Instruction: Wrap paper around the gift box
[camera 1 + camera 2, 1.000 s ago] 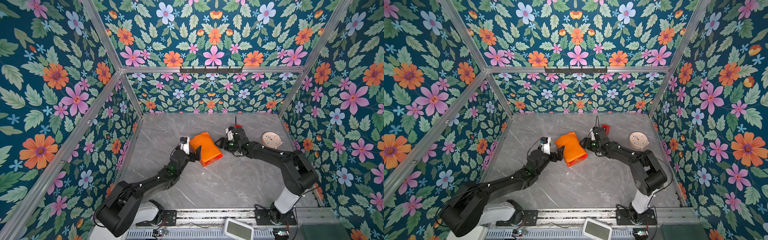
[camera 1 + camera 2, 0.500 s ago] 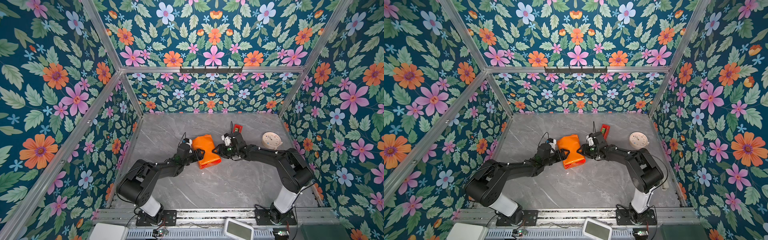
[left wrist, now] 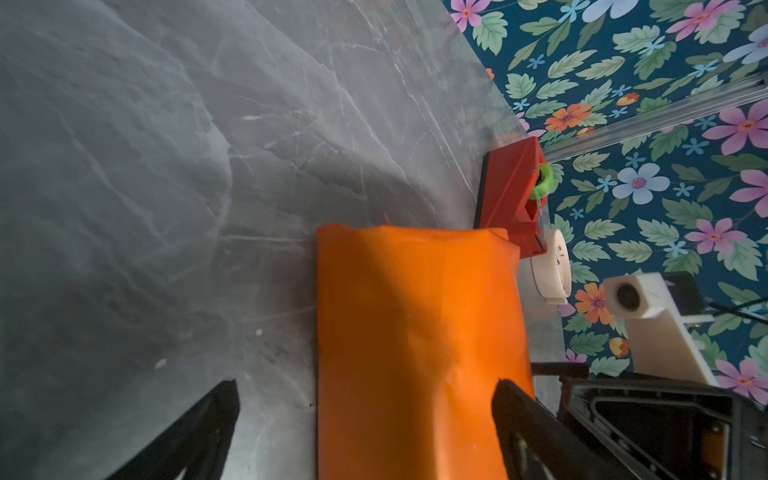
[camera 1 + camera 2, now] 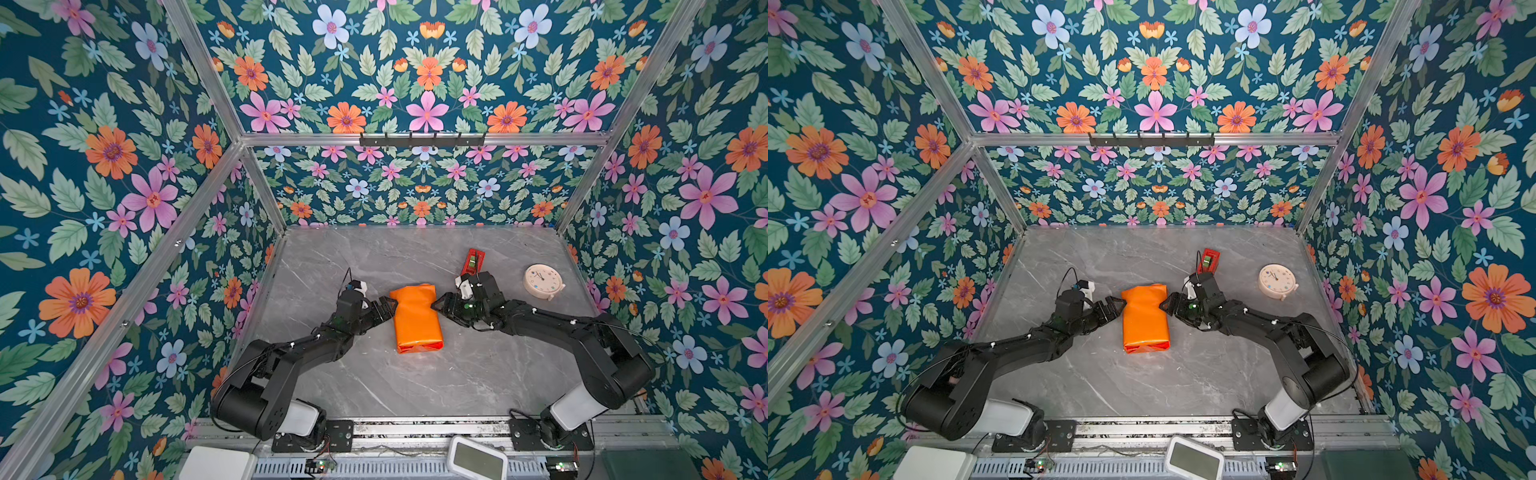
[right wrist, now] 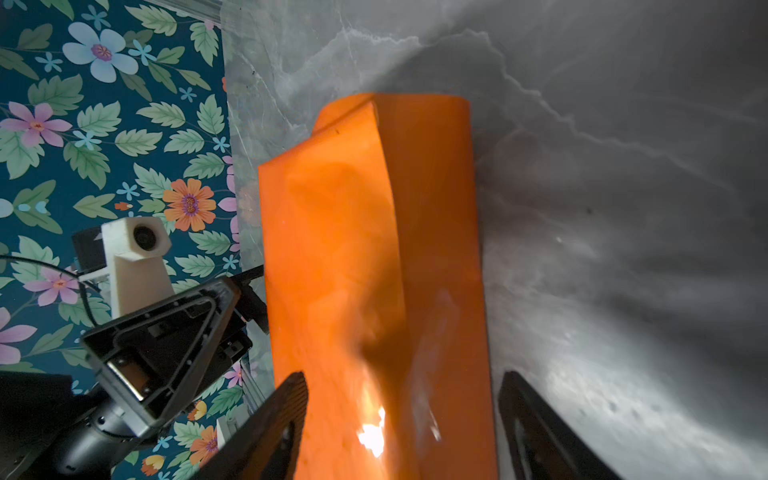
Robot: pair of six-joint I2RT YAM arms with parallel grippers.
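In both top views your paper point(image 4: 415, 320) is lying as an orange parcel in the middle of the table point(image 4: 374, 386). Your left gripper point(image 4: 388, 309) and right gripper point(image 4: 438, 307) are flanking its far end. In the left wrist view your jaws are standing wide, one finger point(image 3: 216, 411) clear of the paper, gripping nothing. In the right wrist view they are gaping astride the paper point(image 5: 353, 228), holding nothing.

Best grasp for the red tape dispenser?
Pinch the red tape dispenser across its two flat side walls, mid-body, coming down from above, likely with the right gripper, which is nearest. It stands narrow and upright, so the sides should fit the jaws.
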